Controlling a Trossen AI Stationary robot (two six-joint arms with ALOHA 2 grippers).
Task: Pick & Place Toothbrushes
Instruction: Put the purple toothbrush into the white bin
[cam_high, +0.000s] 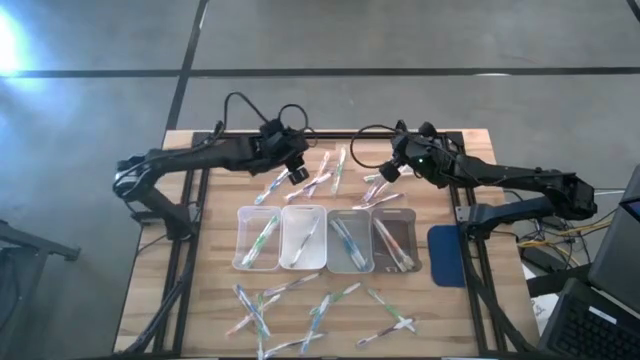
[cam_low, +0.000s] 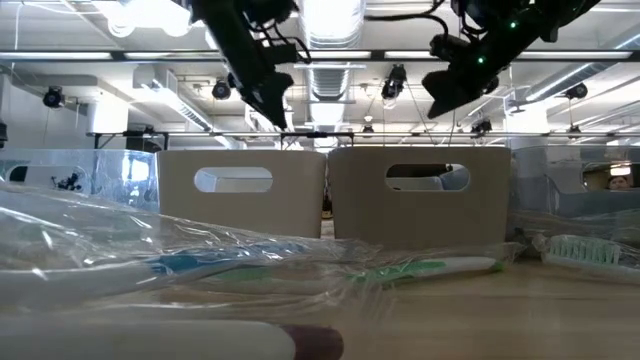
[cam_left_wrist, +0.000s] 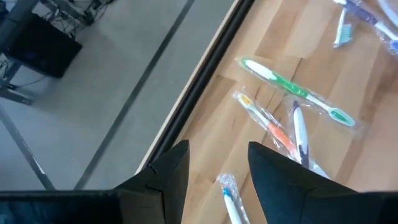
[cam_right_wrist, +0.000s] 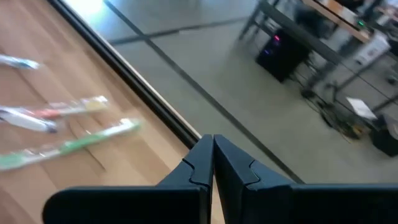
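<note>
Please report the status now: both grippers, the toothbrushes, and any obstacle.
Left gripper open, empty, above far-side toothbrushes. Right gripper shut, empty. Four trays hold some toothbrushes. No obstacle seen.

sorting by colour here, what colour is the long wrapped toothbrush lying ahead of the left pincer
Green and white; the toothbrush shows best in the left wrist view.

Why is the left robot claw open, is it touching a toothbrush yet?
Apart. In the left wrist view the left gripper is open, with a toothbrush on the table showing between its fingers; the green toothbrush lies well beyond them. The low view shows it raised above the table.
</note>
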